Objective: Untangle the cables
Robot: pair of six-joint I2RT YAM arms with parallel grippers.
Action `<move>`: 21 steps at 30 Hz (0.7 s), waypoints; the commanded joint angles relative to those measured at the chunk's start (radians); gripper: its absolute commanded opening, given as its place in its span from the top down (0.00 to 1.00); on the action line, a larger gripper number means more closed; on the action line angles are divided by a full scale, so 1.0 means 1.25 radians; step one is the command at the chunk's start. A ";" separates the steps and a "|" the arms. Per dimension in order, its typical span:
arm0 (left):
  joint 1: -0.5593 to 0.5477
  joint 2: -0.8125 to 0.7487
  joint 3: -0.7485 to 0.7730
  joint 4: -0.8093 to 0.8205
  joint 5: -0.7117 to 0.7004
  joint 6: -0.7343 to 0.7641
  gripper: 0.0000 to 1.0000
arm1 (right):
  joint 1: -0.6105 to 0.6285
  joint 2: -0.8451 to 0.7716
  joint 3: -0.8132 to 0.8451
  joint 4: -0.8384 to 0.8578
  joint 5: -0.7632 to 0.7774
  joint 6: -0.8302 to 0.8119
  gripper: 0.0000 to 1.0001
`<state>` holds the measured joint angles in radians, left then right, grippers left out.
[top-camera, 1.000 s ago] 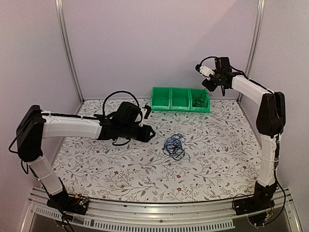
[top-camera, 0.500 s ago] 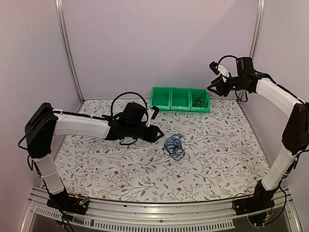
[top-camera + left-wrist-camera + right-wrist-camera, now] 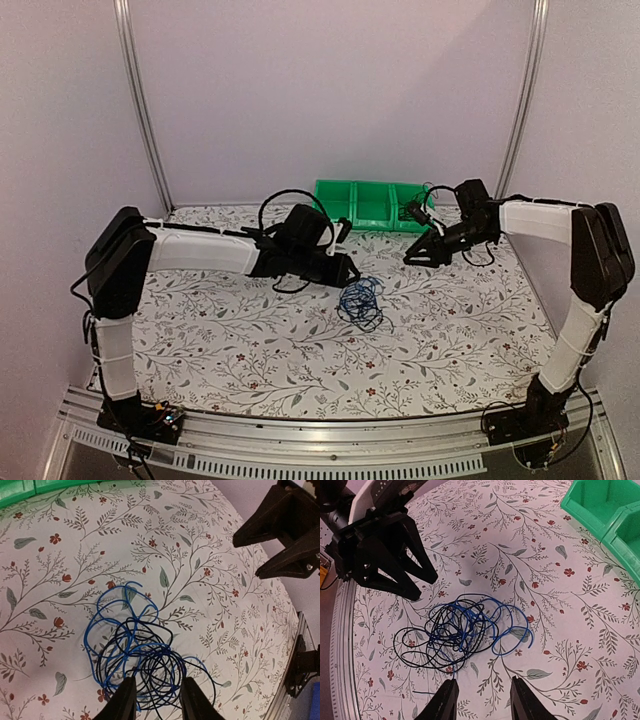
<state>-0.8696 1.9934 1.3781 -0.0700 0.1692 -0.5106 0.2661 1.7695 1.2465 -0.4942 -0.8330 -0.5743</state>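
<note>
While the cables (image 3: 360,303) lie in one loose knot on the counter (image 3: 250,350), we have a hand on either side of them. Our left hand (image 3: 350,270) hovers with its fingers spread and nothing between them. The knot sits just ahead of and below its tips, black loops closest and blue loops beyond. Our right hand (image 3: 410,257), also spread and empty, faces the knot from the opposite side, a little farther off. The heap is roughly round, with no clear long axis. We judge the left hand better placed to pin a black strand.
</note>
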 commanded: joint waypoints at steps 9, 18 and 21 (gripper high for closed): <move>0.006 -0.015 0.041 -0.121 -0.023 -0.040 0.66 | 0.068 0.233 0.192 -0.051 0.044 -0.087 0.52; 0.001 -0.106 -0.066 -0.104 -0.079 -0.109 0.66 | 0.081 0.333 0.291 -0.115 0.075 -0.140 0.60; 0.001 -0.126 -0.086 -0.110 -0.085 -0.113 0.66 | 0.087 0.364 0.317 -0.140 0.072 -0.161 0.64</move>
<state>-0.8677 1.8870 1.3006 -0.2047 0.0952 -0.6212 0.3607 2.1738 1.5986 -0.6060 -0.7532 -0.7208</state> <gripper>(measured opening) 0.342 0.377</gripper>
